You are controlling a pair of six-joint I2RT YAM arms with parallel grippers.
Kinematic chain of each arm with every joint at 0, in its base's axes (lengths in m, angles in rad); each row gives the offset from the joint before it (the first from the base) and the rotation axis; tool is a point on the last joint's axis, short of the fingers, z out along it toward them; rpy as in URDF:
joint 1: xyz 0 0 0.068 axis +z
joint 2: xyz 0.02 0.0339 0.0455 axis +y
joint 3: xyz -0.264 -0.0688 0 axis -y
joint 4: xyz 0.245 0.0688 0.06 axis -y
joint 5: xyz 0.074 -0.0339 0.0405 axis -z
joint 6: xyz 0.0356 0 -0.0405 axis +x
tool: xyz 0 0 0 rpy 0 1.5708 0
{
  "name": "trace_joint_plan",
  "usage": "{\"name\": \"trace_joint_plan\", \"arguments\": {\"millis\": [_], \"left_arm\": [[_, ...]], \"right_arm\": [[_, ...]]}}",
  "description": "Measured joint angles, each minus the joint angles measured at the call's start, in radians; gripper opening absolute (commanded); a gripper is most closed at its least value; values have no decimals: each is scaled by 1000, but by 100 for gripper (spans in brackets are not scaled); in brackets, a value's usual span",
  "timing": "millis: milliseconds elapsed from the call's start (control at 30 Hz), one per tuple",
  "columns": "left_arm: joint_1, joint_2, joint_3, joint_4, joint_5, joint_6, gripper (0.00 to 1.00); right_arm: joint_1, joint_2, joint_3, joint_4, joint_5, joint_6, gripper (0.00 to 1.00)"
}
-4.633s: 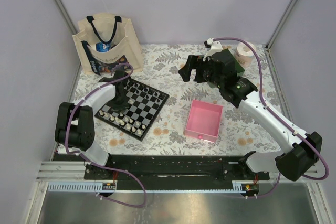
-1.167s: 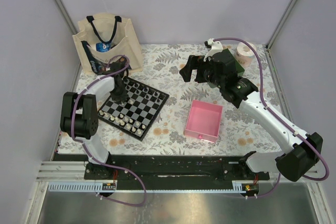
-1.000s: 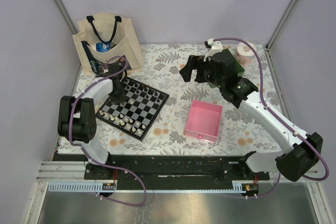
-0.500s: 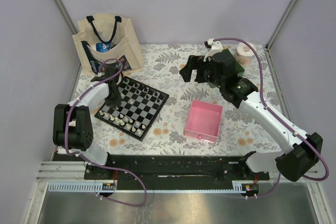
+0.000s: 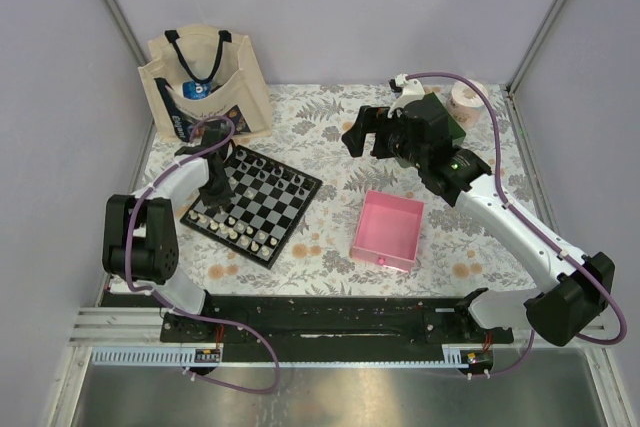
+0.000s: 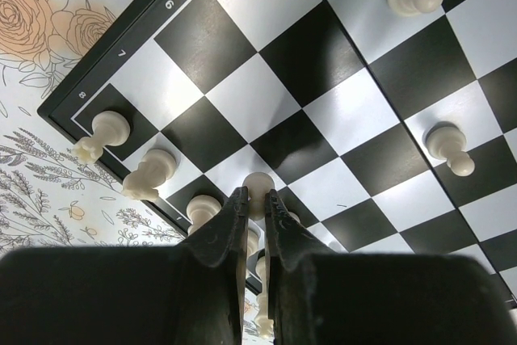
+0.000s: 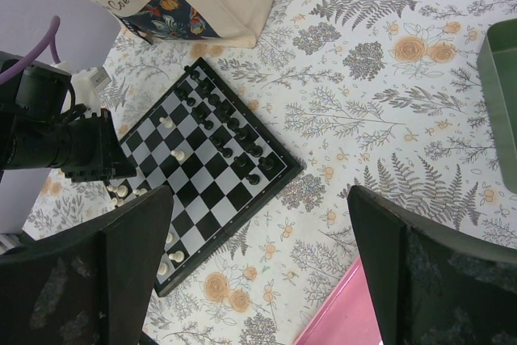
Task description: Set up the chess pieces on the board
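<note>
Pinching an upright cream pawn (image 6: 258, 185) in the near-shut left gripper (image 6: 256, 199) (the nearer arm), one row in from the edge of the board (image 6: 266, 6)

The top camera sits high above the near edge of the surface (image 5: 320, 132) and looks down on all of it. The left wrist camera looks down very close at the board (image 6: 266, 6) by the surface's left edge. The right wrist camera looks from higher and sees that whole board too.
</note>
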State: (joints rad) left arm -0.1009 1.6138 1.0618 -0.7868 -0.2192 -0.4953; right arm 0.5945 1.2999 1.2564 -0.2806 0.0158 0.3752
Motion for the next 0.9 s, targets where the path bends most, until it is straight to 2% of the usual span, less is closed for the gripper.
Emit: {"name": "trace_joint_plan", "arguments": {"millis": [900], "left_arm": [[-15, 12, -10, -18, -37, 0, 0]], "right_arm": [[0, -31, -19, 18, -1, 0, 100]]}}
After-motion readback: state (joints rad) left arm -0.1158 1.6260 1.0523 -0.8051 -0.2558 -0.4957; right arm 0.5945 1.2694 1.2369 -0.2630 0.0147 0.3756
